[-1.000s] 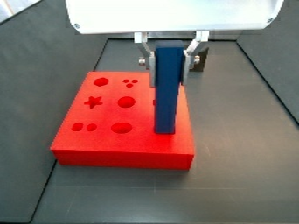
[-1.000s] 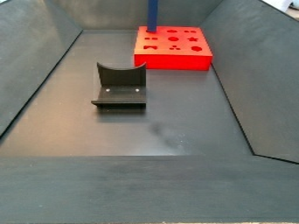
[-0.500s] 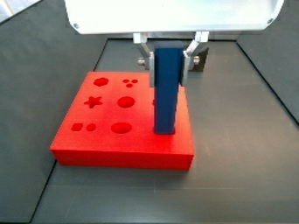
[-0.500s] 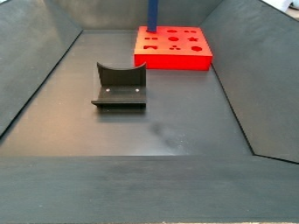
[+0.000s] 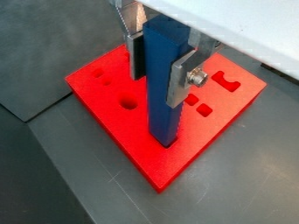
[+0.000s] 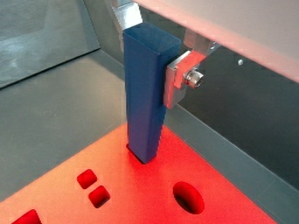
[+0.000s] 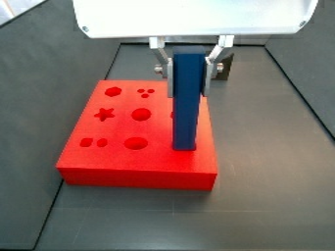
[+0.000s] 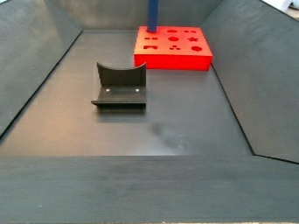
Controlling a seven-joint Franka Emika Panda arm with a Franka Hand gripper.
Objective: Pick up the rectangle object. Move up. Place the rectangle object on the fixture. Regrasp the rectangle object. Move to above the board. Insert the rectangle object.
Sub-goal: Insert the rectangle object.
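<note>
Tool (image 7: pixel 191 67) clamped on one upright blue bar (image 7: pixel 189 100), lower end in one red board (image 7: pixel 105 162) (one fixture (image 8: pixel 119 86) apart).

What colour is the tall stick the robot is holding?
Blue. The rectangle object, held upright by the gripper over the red board, shows best in a side view.

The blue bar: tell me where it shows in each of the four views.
Wrist view: blue bar upright at centre, gripper clamping it.
Wrist view: bar at centre, lower end on the red board.
Side view: bar right of centre.
Side view: bar at top edge.
Shared landmark: the red board.
</note>
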